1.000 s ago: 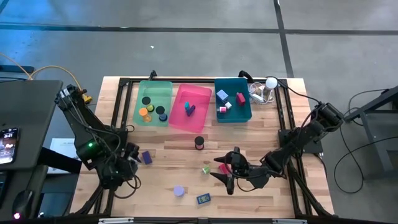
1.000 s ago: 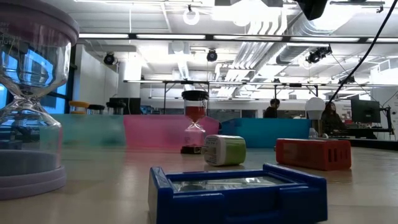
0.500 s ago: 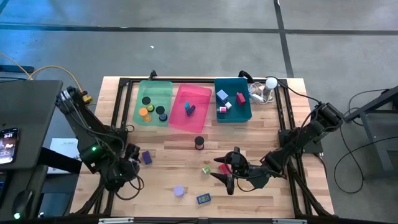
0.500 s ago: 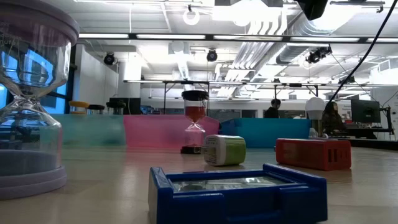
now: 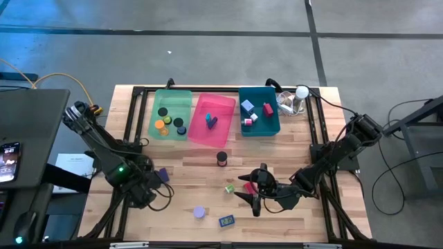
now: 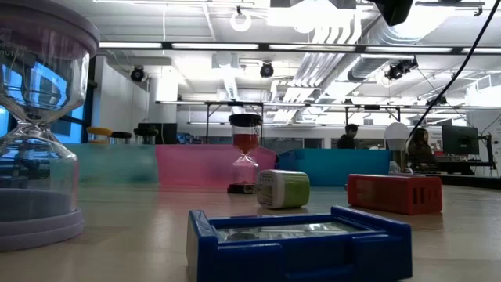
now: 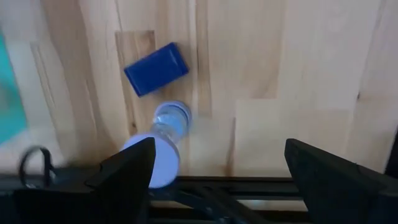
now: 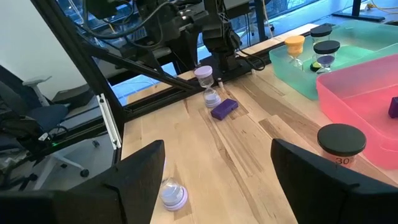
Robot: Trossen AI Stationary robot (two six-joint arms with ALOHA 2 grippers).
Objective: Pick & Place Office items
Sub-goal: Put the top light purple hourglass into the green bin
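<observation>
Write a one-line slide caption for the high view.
Overhead: left gripper and right gripper hover over a wooden table of scattered office items, below green, pink and teal bins.

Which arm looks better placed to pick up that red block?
The right. Its open gripper sits right at the red block, while the left gripper is far off, near the purple block.

In the low view, the lavender hourglass (image 6: 35, 125) is cut off by the left edge, and the bins (image 6: 196, 166) behind are blurred. From above, the left gripper (image 5: 147, 191) hides under its own arm. The small pieces in the teal bin (image 5: 275, 126) are too tiny to identify.
</observation>
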